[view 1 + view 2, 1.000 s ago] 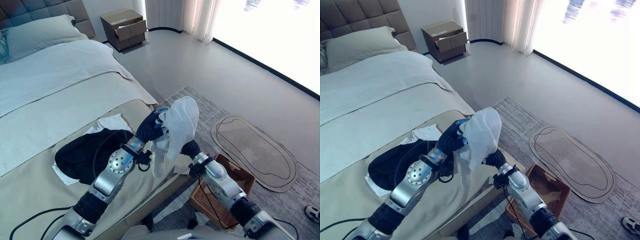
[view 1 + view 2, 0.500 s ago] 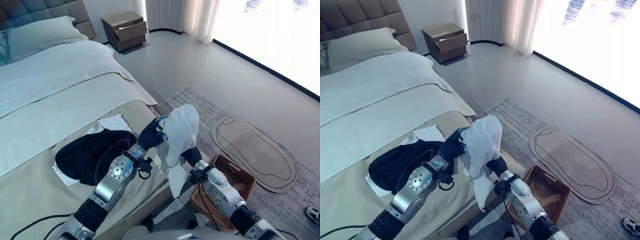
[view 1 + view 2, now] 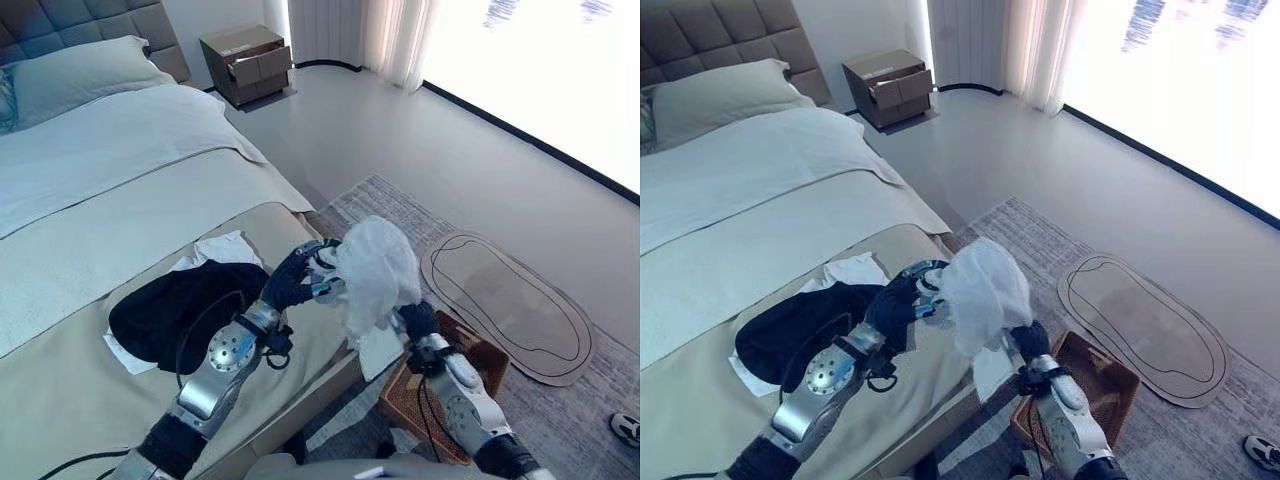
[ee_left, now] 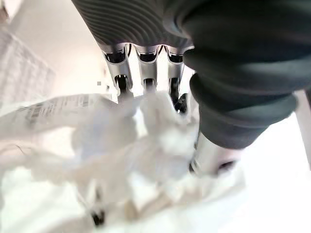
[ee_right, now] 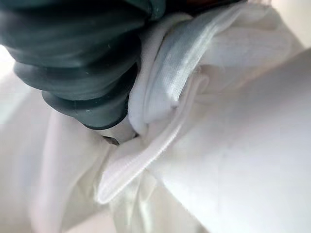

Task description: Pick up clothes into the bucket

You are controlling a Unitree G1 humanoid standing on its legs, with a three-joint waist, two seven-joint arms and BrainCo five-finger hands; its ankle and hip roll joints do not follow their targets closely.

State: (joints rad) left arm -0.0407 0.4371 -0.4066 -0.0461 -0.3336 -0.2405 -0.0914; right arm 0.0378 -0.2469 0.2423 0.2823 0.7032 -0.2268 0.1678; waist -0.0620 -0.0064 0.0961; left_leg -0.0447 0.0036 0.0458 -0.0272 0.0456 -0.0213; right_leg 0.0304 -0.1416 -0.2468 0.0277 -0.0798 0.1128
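Note:
A white garment (image 3: 378,272) hangs bunched in the air past the bed's edge, held up between my two hands. My left hand (image 3: 295,280) is at the garment's left side, and in the left wrist view its fingers (image 4: 146,80) and thumb (image 4: 209,155) pinch the white cloth (image 4: 121,145). My right hand (image 3: 418,322) is under the garment, wrapped in its folds (image 5: 218,121). The brown wicker basket (image 3: 485,358) stands on the rug just below and right of the garment. A dark garment (image 3: 180,305) lies on the bed (image 3: 90,260) over a white cloth (image 3: 222,248).
An oval beige mat (image 3: 505,300) lies on the grey rug (image 3: 600,395) right of the basket. A wooden nightstand (image 3: 243,62) with an open drawer stands at the back. A shoe (image 3: 626,428) shows at the lower right edge.
The right hand has moved to the right, and the white garment has shifted slightly towards the basket. The dark garment has not moved.

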